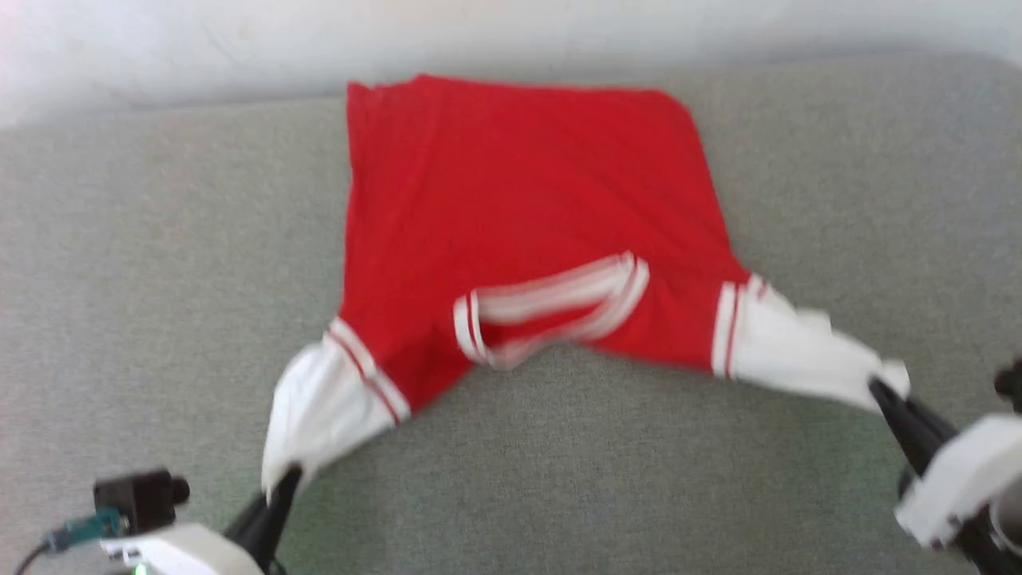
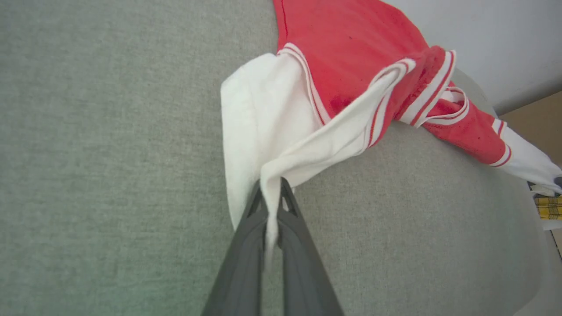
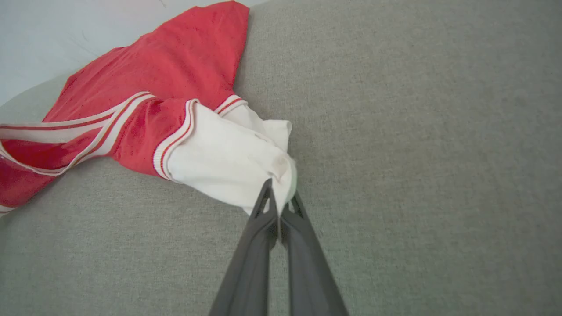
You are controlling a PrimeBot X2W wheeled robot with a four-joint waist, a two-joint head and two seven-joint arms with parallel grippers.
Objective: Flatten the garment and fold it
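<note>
On the grey cushion (image 1: 160,279), mid-far, lies the shirt (image 1: 511,200), left gripper (image 1: 287,479) clamped on one white sleeve (image 1: 319,407), right gripper (image 1: 880,389) on the other; pulling apart evenly and low should flatten it.

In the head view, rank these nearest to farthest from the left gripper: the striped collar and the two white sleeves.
1. The left white sleeve, pinched in the left gripper.
2. The striped collar, at the middle.
3. The right white sleeve, far right, in the right gripper.
</note>
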